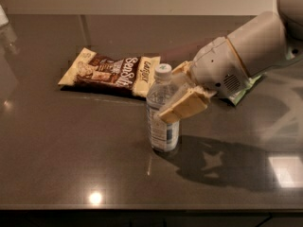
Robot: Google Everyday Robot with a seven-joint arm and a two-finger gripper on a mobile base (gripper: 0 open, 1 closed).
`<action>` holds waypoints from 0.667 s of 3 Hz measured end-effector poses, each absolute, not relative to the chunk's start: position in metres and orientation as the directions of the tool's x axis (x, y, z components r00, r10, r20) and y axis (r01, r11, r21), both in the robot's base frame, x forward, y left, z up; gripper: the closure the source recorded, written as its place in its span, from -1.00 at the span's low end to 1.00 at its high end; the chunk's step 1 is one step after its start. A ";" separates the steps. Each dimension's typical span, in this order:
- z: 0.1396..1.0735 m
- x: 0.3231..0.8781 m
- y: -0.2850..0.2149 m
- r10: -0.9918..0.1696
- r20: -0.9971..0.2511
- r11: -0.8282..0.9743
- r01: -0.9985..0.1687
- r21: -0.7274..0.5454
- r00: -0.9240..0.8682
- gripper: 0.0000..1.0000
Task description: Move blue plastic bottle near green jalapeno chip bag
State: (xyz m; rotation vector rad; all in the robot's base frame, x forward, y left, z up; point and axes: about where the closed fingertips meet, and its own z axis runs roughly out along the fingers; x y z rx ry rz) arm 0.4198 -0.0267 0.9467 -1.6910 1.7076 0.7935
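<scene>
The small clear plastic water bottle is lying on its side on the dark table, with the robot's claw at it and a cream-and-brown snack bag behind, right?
Not quite: the camera view shows the small clear plastic water bottle standing upright on the dark table. The gripper is at it, reaching from the right, and the cream-and-brown snack bag lies behind.

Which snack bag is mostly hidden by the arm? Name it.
The green jalapeno chip bag, only an edge showing beneath the arm, right of the claw at the blue plastic bottle; the cream-and-brown bag lies plainly visible.
</scene>
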 end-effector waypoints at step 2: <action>0.968 0.459 -0.064 -0.673 -0.740 0.106 -0.991 -0.085 -0.008 1.00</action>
